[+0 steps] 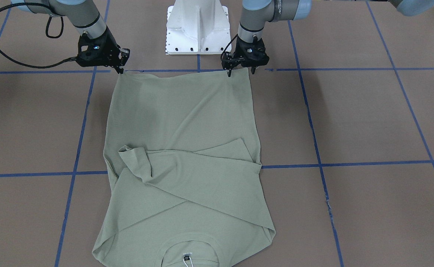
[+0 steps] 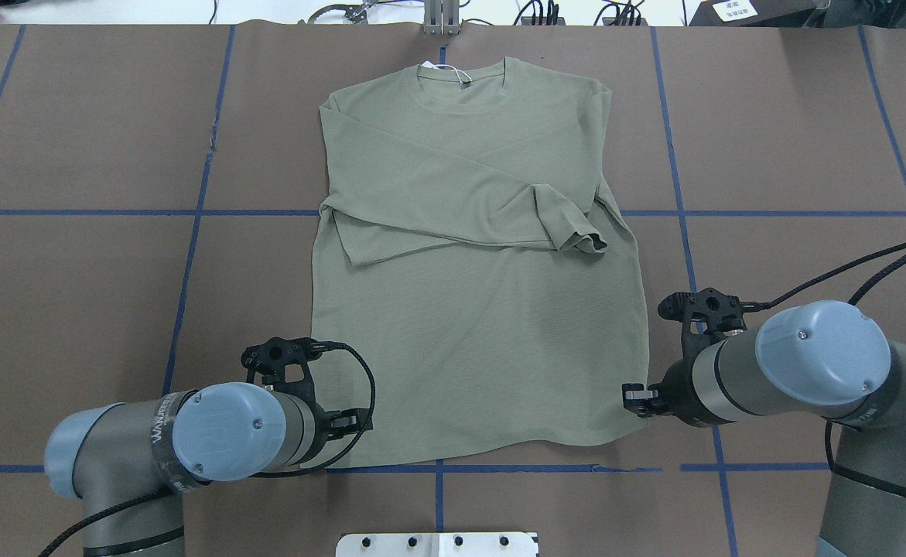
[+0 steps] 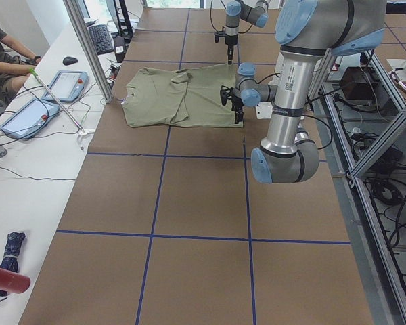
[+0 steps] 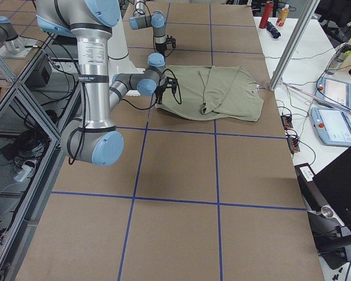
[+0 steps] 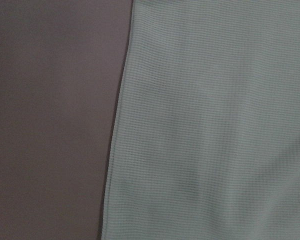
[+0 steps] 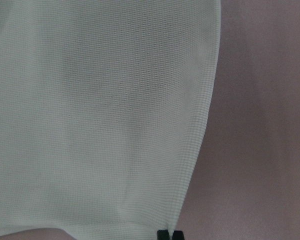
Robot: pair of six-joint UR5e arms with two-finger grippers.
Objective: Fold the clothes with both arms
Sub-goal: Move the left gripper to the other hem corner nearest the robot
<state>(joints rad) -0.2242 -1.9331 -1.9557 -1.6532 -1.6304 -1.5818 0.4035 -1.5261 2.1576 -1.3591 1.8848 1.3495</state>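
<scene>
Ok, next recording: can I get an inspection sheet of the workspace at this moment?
Surface: brown table with a blue tape grid; no stains seen.
Job's things: sage-green long-sleeved shirt lies flat, both sleeves folded across the chest, collar and white hang tag at the end away from the robot.
Clutter: nothing seen on the table.
Grippers: left gripper open, fingers straddling one hem corner; right gripper appears shut on the other hem corner.
Cables: black cable loops off the right arm, apart from the shirt.
Surroundings: white pedestal base; side bench with tablets; seated operator.
</scene>
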